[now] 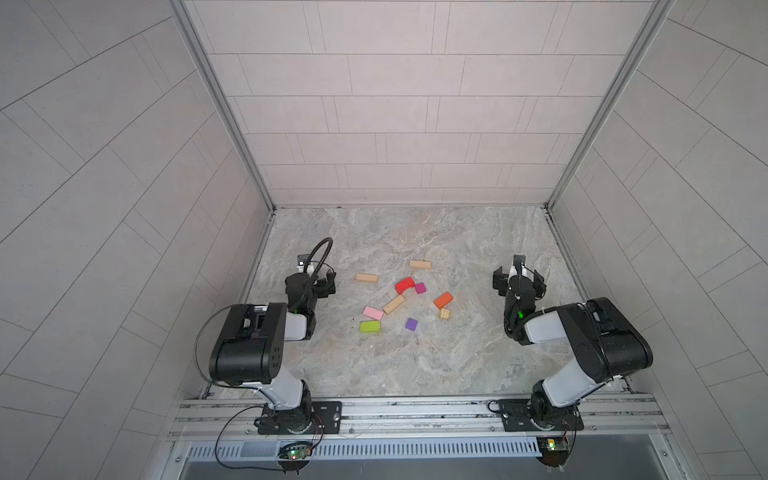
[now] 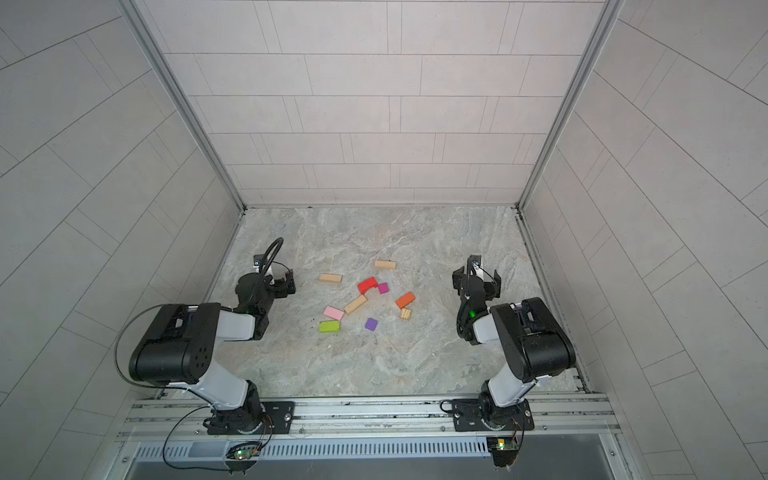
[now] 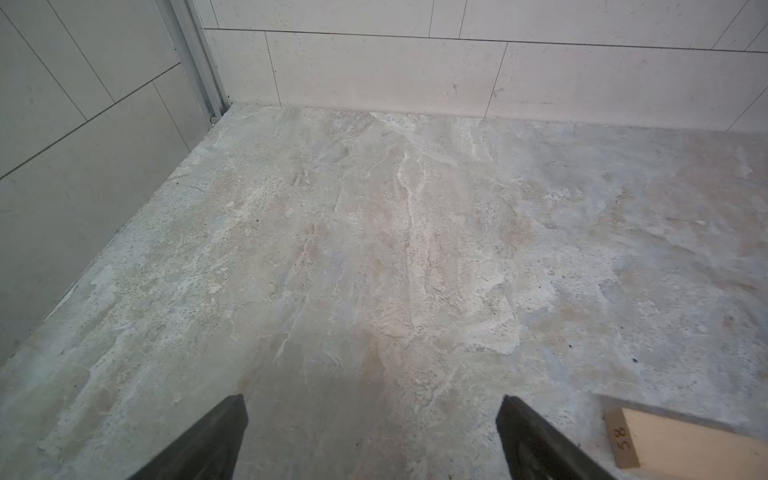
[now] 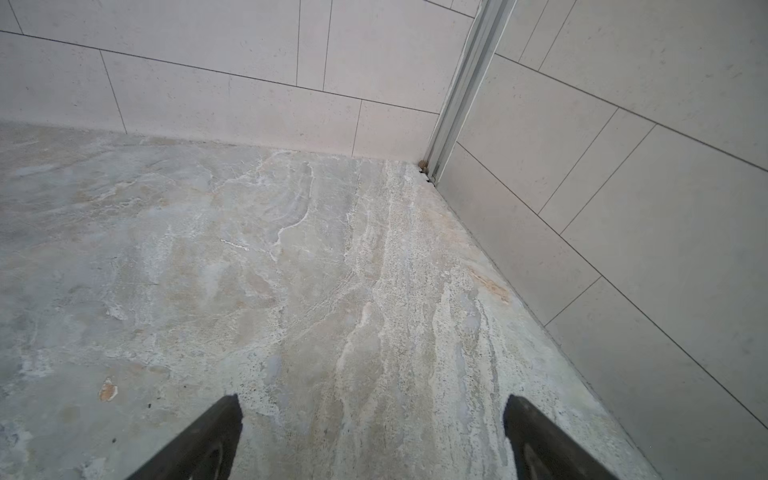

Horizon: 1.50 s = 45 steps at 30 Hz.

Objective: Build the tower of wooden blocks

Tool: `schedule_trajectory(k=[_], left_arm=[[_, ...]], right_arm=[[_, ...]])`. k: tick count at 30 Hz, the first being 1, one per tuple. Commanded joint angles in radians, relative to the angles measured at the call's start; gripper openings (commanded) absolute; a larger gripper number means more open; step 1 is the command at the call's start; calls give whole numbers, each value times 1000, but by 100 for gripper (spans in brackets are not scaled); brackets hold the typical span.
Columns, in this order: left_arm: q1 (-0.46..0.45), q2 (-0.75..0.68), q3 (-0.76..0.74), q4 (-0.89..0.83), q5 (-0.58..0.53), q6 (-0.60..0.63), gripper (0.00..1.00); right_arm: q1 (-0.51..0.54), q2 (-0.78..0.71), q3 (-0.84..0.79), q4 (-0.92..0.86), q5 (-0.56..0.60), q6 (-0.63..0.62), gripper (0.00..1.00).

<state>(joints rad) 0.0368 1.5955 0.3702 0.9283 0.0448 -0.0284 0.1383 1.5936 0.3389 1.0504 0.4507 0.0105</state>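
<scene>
The wood blocks lie loose and flat on the marble floor in both top views, none on top of another. Three tan bars [image 1: 366,278] [image 1: 420,264] [image 1: 394,304] lie around a red arch [image 1: 404,285] and a magenta cube [image 1: 420,288]. An orange block [image 1: 443,300], a small tan block [image 1: 445,314], a pink block [image 1: 372,313], a lime green block [image 1: 370,327] and a purple cube [image 1: 411,324] lie nearer the front. My left gripper [image 1: 318,282] [image 3: 372,401] is open and empty, left of the blocks, with one tan bar [image 3: 681,444] beside it. My right gripper [image 1: 518,279] [image 4: 374,398] is open and empty, to their right.
Tiled walls close in the floor [image 1: 415,365] at the back and on both sides, with metal corner posts [image 3: 199,62] [image 4: 465,83]. An aluminium rail [image 1: 415,411] carries both arm bases along the front edge.
</scene>
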Motion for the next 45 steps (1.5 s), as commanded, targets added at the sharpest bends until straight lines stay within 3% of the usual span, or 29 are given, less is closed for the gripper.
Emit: schedule_trajectory(k=[1, 28, 34, 36, 38, 41, 43, 45], left_arm=[[-3, -8, 18, 12, 6, 4, 100], [-38, -28, 36, -41, -82, 20, 100], [-158, -166, 159, -359, -301, 87, 100], [-168, -201, 222, -499, -345, 43, 100], [-170, -248, 291, -641, -345, -28, 100], [-170, -331, 381, -836, -282, -143, 100], [-172, -369, 448, -982, -241, -194, 100], [-174, -400, 497, -1108, -215, -242, 100]], right_arm=[[-2, 2, -5, 13, 5, -5, 99], [-2, 2, -9, 23, 9, -8, 99], [31, -30, -80, 144, 32, -44, 99], [61, -51, -96, 173, 112, -59, 99], [110, -122, -66, 69, 217, -105, 100], [138, -275, 28, -265, 233, -96, 99], [140, -361, 94, -494, 253, -13, 100], [141, -423, 179, -744, 303, 158, 100]])
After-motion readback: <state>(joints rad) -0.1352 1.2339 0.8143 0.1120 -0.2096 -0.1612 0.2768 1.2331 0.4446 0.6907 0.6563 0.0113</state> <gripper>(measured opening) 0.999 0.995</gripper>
